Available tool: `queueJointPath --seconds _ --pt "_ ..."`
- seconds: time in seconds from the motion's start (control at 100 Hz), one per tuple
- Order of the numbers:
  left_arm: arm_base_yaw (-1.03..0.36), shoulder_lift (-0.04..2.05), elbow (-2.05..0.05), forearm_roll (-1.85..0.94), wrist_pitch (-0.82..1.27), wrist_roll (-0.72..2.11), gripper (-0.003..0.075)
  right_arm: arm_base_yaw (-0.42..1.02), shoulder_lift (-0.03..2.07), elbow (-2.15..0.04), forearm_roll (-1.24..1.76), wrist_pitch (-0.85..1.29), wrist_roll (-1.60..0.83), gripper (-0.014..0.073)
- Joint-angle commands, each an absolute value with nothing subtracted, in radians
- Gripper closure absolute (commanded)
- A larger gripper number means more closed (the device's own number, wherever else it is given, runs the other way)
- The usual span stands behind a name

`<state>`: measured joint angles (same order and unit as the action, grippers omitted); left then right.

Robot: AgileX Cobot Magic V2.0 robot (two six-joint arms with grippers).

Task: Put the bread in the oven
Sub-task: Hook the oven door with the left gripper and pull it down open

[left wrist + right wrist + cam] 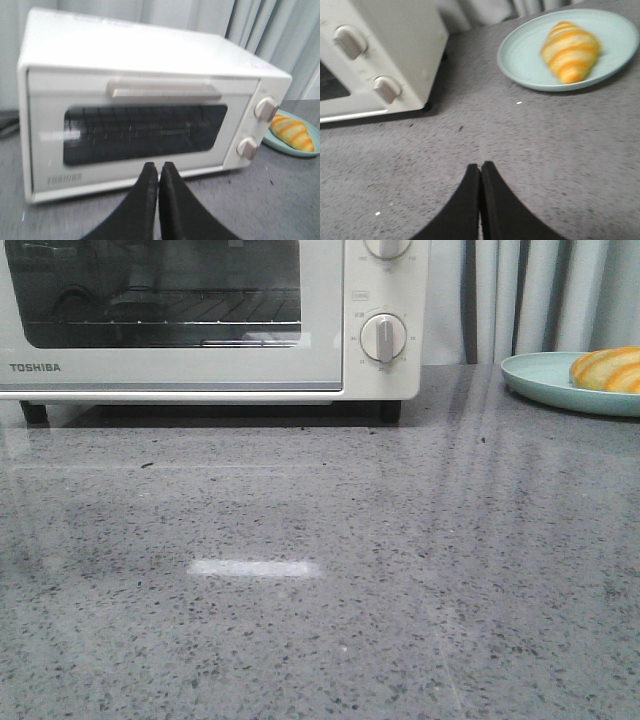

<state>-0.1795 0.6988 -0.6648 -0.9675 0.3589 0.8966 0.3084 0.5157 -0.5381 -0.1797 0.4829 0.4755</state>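
Both grippers closed and empty, oven door shut

Left gripper (159,172) faces the oven (145,105) door, its handle (164,90) ahead; right gripper (480,172), fingers pressed together, has the bread (570,51) ahead on a plate (520,55); grabbing bread first risks a blocked oven; the glossy roll may slip.

Soft, even daylight is seen throughout, with a bright glare patch reflected on the countertop (255,567), a dark shadow cast beneath the oven (200,330), and both wrist views slightly blurred.
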Motion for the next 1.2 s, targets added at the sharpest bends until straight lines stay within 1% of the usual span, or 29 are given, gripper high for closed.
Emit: queueJointPath --seconds 0.0,0.18,0.34,0.48,0.69,0.92,1.09,1.19 --pt "-0.243 0.804 -0.783 -1.009 0.283 0.971 0.0742 0.344 0.568 -0.602 -0.186 0.423 0.462 0.0662" --pt "-0.330 1.013 -0.946 -1.009 0.269 1.003 0.0742 0.347 0.584 -0.607 -0.192 0.388 0.462 0.0662" --pt "-0.342 1.153 -1.035 -1.009 0.248 1.003 0.0742 0.347 0.584 -0.607 -0.200 0.388 0.462 0.0662" --pt "-0.342 1.222 -1.056 -1.011 0.225 1.003 0.0742 0.347 0.584 -0.607 -0.202 0.396 0.462 0.0662" --pt "-0.342 1.268 -1.054 -1.009 0.229 1.003 0.0742 0.347 0.584 -0.607 -0.204 0.400 0.462 0.0662" --pt "-0.343 1.253 -1.039 -1.009 0.223 1.003 0.0742 0.347 0.584 -0.607 -0.205 0.397 0.462 0.0662" --pt "-0.379 1.213 -1.039 -1.009 0.095 1.007 0.0742 0.347 0.584 -0.607 -0.205 0.387 0.462 0.0662" --pt "-0.381 1.215 -1.039 -1.009 0.070 1.007 0.0742 0.347 0.584 -0.607 -0.205 0.367 0.462 0.0662"
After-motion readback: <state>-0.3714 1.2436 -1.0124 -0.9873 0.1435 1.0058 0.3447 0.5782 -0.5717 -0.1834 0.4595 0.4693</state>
